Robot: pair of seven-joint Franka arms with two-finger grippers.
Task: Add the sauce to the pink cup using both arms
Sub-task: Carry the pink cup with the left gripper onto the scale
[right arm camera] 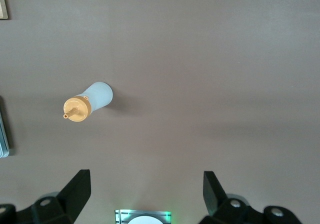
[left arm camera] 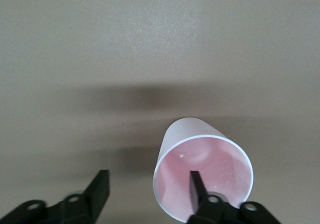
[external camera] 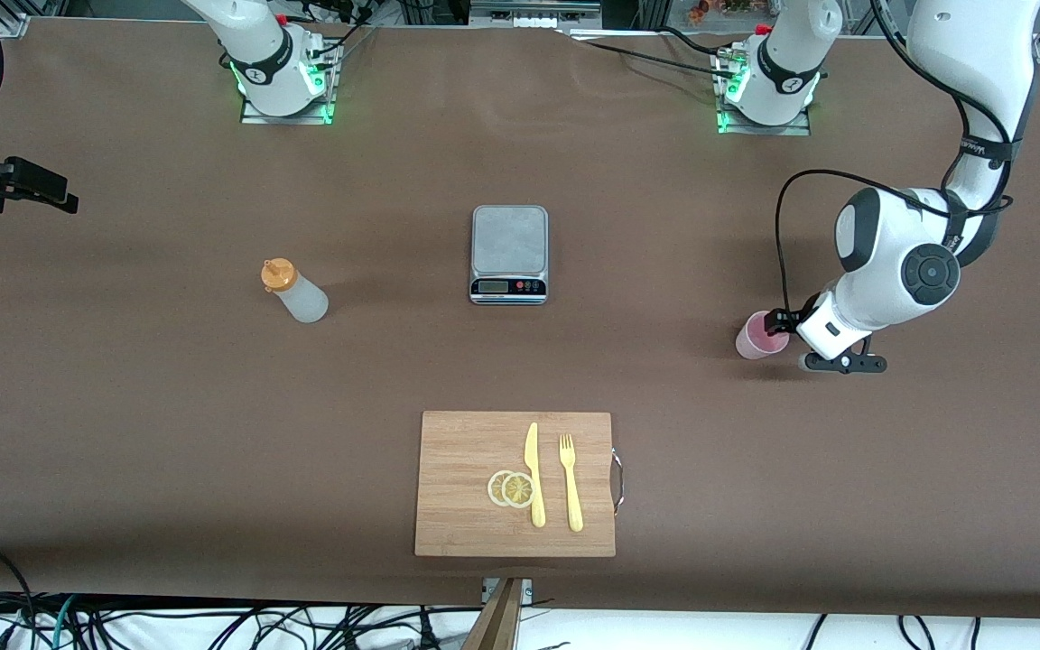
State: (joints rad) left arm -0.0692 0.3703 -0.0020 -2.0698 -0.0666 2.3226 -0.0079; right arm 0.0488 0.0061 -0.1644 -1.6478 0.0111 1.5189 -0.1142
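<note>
At the pink cup [left arm camera: 202, 166], left gripper [left arm camera: 147, 189], one finger inside.

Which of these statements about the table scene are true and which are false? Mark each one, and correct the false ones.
1. One of the left gripper's fingers is inside the pink cup, the other outside its wall. True.
2. The sauce bottle is held by the right gripper. False: it stands alone on the table, and that gripper hangs open over the table's edge.
3. The scale has the pink cup on it. False: nothing is on it; the cup is at the left arm's end of the table.
4. A knife and fork lie on the cutting board. True.
5. Lemon slices lie beside the knife. True.
</note>
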